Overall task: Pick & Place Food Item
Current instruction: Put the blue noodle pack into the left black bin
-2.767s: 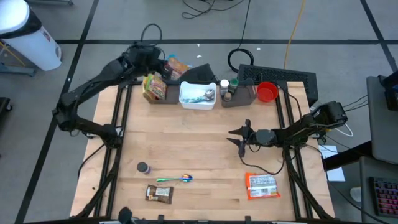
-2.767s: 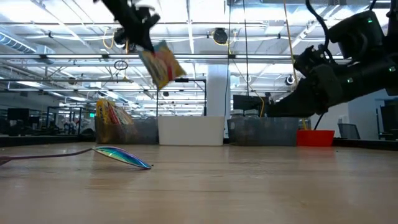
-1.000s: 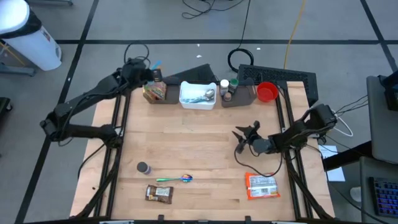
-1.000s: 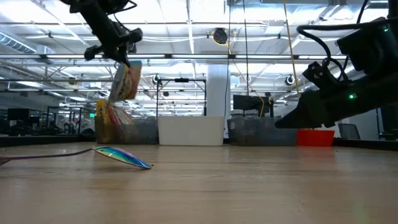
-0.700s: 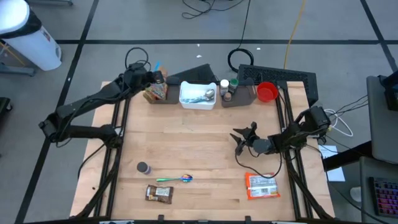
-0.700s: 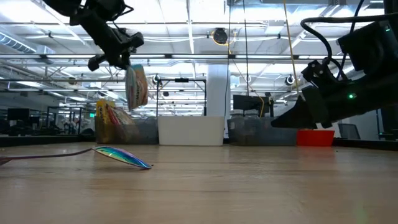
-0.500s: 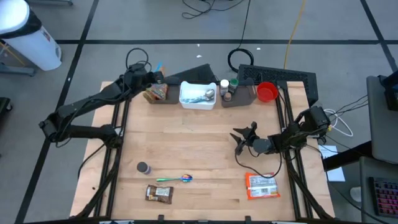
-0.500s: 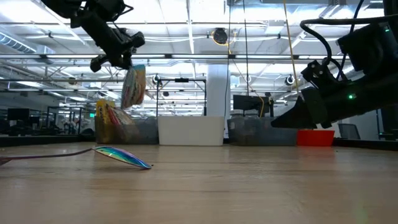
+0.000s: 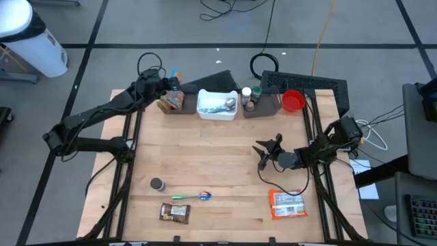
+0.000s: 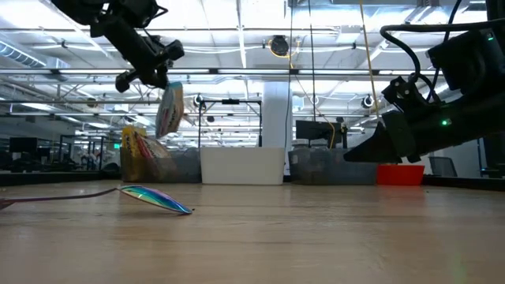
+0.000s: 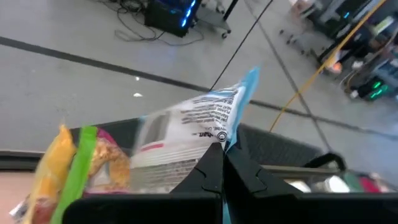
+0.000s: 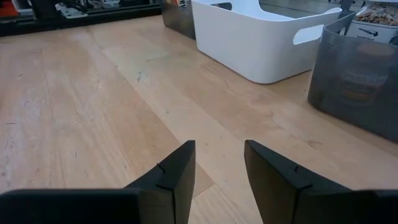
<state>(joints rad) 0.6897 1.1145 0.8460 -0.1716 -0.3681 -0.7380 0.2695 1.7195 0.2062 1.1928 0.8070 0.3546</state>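
At the table's eleven o'clock corner my left gripper [image 9: 166, 85] pinches the snack packet [image 10: 170, 109] by its top edge, dangling it clear above the grey bin [image 9: 172, 104] for a drop, I judge, while my right gripper [image 9: 265, 154], fingers parted and empty, waits toward four o'clock.

I work in a big robot lab, like a large open hall. My wooden table [image 9: 218, 171] stands on a grey floor [image 9: 102, 27] marked with dark lines. Loose cables [image 9: 266, 63] snake over that floor in the upper middle of the high view, and a yellow cable [image 9: 322, 31] runs off at the upper right. Looking level across the table, I see a high ceiling with long rows of lights [image 10: 252, 47], metal beams and a white pillar [image 10: 276, 118]. Far behind are desks with dark screens [image 10: 312, 130]. At the upper left of the high view stands a white bin [image 9: 27, 37].
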